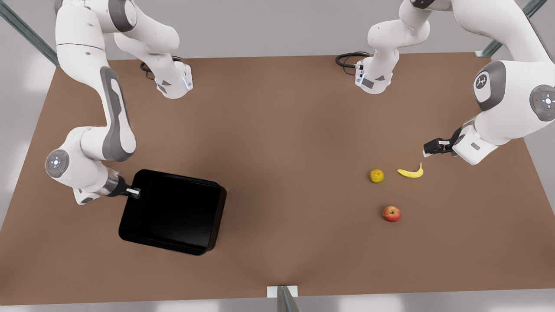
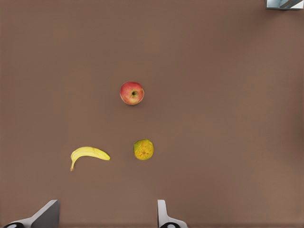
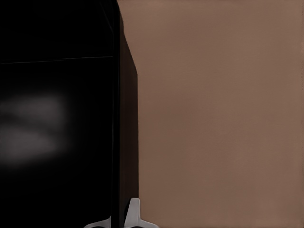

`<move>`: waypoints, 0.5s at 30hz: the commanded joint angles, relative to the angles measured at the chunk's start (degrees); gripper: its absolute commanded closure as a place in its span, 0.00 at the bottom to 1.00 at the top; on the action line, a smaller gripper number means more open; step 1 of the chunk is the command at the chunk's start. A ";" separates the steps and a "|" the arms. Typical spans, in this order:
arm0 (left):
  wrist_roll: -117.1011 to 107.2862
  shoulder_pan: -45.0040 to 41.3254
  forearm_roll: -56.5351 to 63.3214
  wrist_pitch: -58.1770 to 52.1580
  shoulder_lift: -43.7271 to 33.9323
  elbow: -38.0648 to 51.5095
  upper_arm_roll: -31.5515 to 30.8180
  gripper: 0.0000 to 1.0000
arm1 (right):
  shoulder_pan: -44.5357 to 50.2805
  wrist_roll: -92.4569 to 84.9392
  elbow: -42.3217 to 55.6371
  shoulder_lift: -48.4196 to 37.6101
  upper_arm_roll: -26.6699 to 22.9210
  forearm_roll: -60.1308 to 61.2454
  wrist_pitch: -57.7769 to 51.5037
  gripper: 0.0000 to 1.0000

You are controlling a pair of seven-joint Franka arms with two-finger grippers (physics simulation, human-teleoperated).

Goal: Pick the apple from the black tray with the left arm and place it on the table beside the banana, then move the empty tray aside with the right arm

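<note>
The red apple (image 1: 391, 213) (image 2: 132, 93) lies on the brown table, a little nearer the front edge than the banana (image 1: 411, 172) (image 2: 89, 153). The black tray (image 1: 173, 212) (image 3: 57, 118) sits empty at the front view's left. My right gripper (image 1: 135, 191) (image 3: 118, 216) is shut on the tray's rim, its wall between the fingers. My left gripper (image 1: 428, 150) (image 2: 108, 209) hovers open and empty above the table just beyond the banana, at the front view's right.
A small yellow-green fruit (image 1: 377, 176) (image 2: 143, 149) rests beside the banana. Both arm bases and a black cable (image 1: 347, 58) stand along the far edge. A metal post (image 1: 282, 297) juts up at the front edge's middle.
</note>
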 commanded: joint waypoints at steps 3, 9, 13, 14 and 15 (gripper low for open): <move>0.09 0.00 0.10 -0.02 -0.06 -0.03 -0.04 0.00 | -5.01 -55.81 0.10 1.81 0.02 6.35 -1.10 0.85; 0.09 0.00 0.80 -0.02 -0.06 -0.12 -0.04 0.00 | -7.91 -57.65 0.37 9.01 0.11 6.44 -0.31 0.81; -0.09 0.00 0.80 -0.11 -0.41 -0.38 -0.04 0.00 | -8.87 -58.01 0.54 12.71 0.11 6.36 0.83 0.80; -0.09 0.00 0.80 -0.11 -0.50 -0.38 -0.04 0.00 | -8.87 -58.01 0.54 13.06 0.02 6.36 1.27 0.77; -0.09 0.00 0.80 -0.11 -0.59 -0.30 -0.13 0.00 | -8.87 -58.01 0.63 13.41 0.02 6.27 1.27 0.76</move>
